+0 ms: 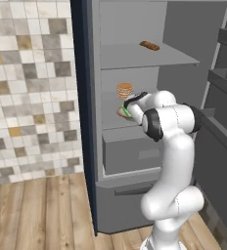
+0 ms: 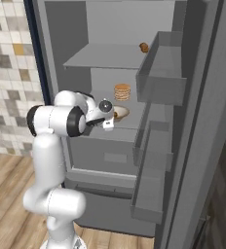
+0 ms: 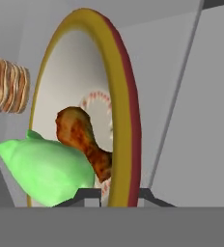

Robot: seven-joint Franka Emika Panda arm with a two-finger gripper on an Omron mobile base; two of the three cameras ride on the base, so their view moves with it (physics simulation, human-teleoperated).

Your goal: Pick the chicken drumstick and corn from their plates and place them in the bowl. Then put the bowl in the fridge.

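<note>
wall: beige, grey and ochre mosaic tile wall (image 1: 32, 88) at far left, wood plank floor (image 1: 42, 215) below it
fridge: tall dark navy-grey fridge (image 1: 135, 161) with door swung open, grey shelves inside, grey door racks (image 2: 159, 73) on the right
upper shelf: small brown oblong food item (image 1: 149, 46) lying near the back
middle shelf: orange-brown ribbed stack of round pieces (image 1: 124, 91) standing toward the back, behind the bowl
bowl: round shallow tan-brown bowl with pale beige inside and thick rim (image 3: 126, 120); it is at the middle shelf, level with the shelf surface; cannot tell if it rests on it
corn: bright green cob-shaped piece (image 3: 49, 169) inside the bowl, touching the drumstick
drumstick: small reddish-brown chicken drumstick (image 3: 82, 137) inside the bowl, just beside the corn, thin end toward the rim
tool: two-finger tool (image 3: 119, 195) on the white arm, reaching into the fridge at the middle shelf; jaws narrow, pinched onto the bowl's rim, one fingertip (image 3: 87, 194) inside the rim and the other outside
hand view: rolled, so the bowl appears on edge with the ribbed stack at the left
</note>
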